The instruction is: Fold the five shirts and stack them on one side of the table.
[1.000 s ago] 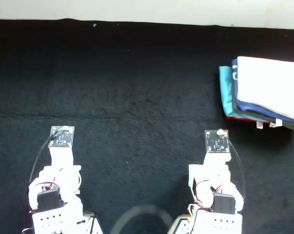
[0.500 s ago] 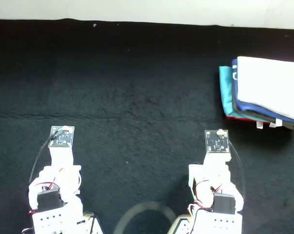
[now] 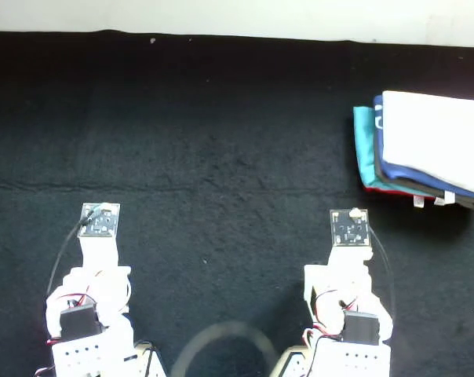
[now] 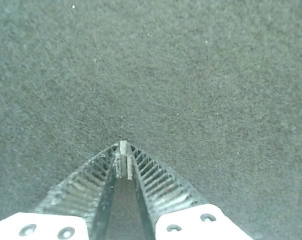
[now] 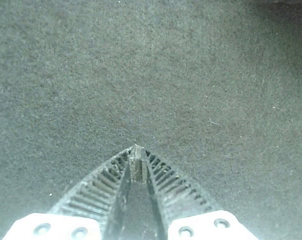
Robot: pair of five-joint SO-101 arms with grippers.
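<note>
A stack of folded shirts (image 3: 422,149) is lying at the far right side of the table, close to the right arm and well apart from the left one, its right edge running out of the high view. A white shirt (image 3: 437,135) is sitting on top and covering most of the pile. A blue shirt (image 3: 392,170) is peeking out beneath it, a teal shirt (image 3: 364,149) is sticking out furthest toward the table's middle, a thin red edge (image 3: 381,191) is showing at the bottom of the near side, and a dark grey layer (image 3: 461,199) is showing near the right end. The black cloth (image 3: 221,133) is covering the whole table up to a pale strip of wall (image 3: 221,14) along the far edge. Two white arms are sitting folded back at the near edge, side by side: the right arm (image 3: 348,275) is resting nearer the stack, the left arm (image 3: 96,271) is resting well away from it. The left gripper (image 4: 123,150) is hanging just over bare cloth with its ribbed jaws meeting at the tips and nothing between them. The right gripper (image 5: 137,152) is hanging over bare cloth the same way, jaws pressed together at the tips and holding nothing.
</note>
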